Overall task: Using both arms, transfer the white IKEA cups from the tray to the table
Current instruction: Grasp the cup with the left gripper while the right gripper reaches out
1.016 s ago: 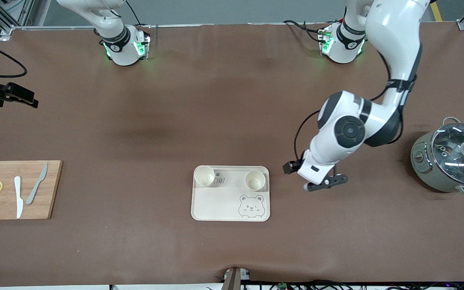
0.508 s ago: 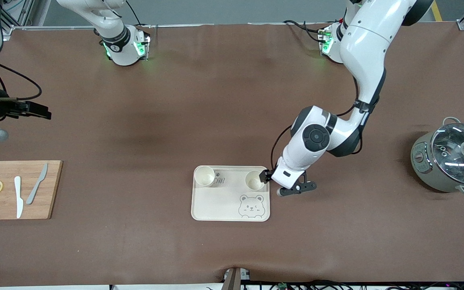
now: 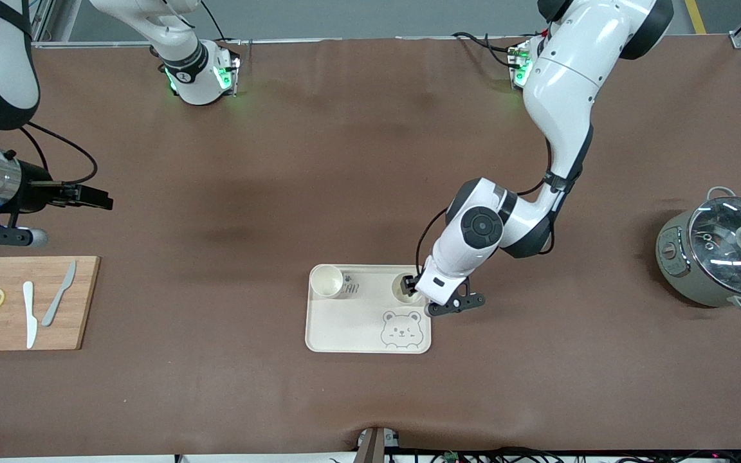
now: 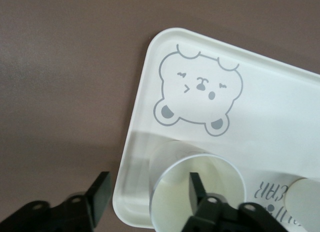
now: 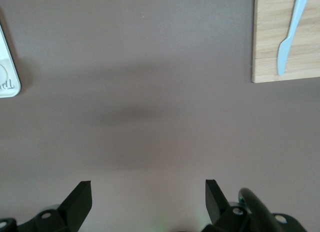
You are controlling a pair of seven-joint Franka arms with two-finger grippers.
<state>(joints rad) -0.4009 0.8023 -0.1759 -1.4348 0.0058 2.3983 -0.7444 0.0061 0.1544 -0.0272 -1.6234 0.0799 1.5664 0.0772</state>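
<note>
Two white IKEA cups stand upright on the bear tray [image 3: 357, 328], in its two corners farthest from the front camera. One cup [image 3: 327, 281] is toward the right arm's end. The other cup [image 3: 401, 290] is toward the left arm's end and also shows in the left wrist view [image 4: 172, 192]. My left gripper [image 3: 414, 286] [image 4: 148, 192] is open and low at that cup, one finger inside it and the other outside, past the tray's edge. My right gripper [image 3: 97, 198] [image 5: 147, 202] is open and empty over bare table, between the chopping board and the tray.
A wooden chopping board [image 3: 81, 302] with two lemon slices, a white knife [image 3: 29, 314] and a grey knife lies at the right arm's end. A grey-green pot with a glass lid [image 3: 721, 254] stands at the left arm's end.
My left gripper has moved from between the pot and the tray to the cup, and now straddles its wall. My right gripper has moved in from the table's end toward the middle.
</note>
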